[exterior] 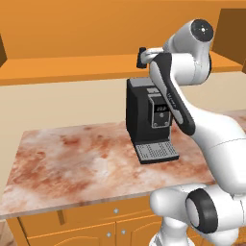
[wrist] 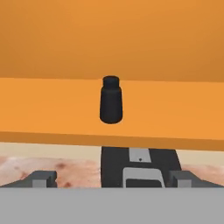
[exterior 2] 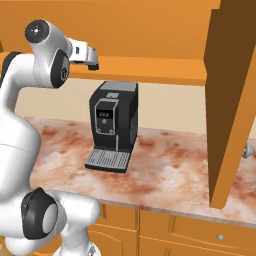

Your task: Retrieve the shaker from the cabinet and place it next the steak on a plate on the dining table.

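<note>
In the left base view the white jointed arm rises from the lower right and bends up toward the orange wooden wall cabinet [exterior: 72, 67]; its white hand sits in front of the dark shaker on the cabinet's open shelf, just above the big black coffee machine [exterior: 146, 120]; that machine stands on the reddish-brown marbled stone tabletop [exterior: 72, 163], with orange drawers with small knobs below it; from here the spread of the fingers cannot be judged. In the right base view the arm climbs from the lower left, and the claw [exterior 2: 93, 62] points at the shelf edge of the same cabinet [exterior 2: 150, 70], above and to the left of the coffee machine [exterior 2: 114, 125]; an orange upright panel [exterior 2: 230, 100] stands in the foreground on the right, over the tabletop [exterior 2: 165, 170]. In the hand view the small black cylindrical shaker with a narrower cap [wrist: 110, 99] stands upright on the orange shelf [wrist: 183, 109], centred ahead of the claw [wrist: 111, 178] and apart from it; the two dark fingertips [wrist: 42, 177] stand wide apart at the lower corners, with nothing between them; beneath the shelf edge the top of the coffee machine [wrist: 114, 166] shows, and a strip of the marbled tabletop [wrist: 65, 168] to its left.
</note>
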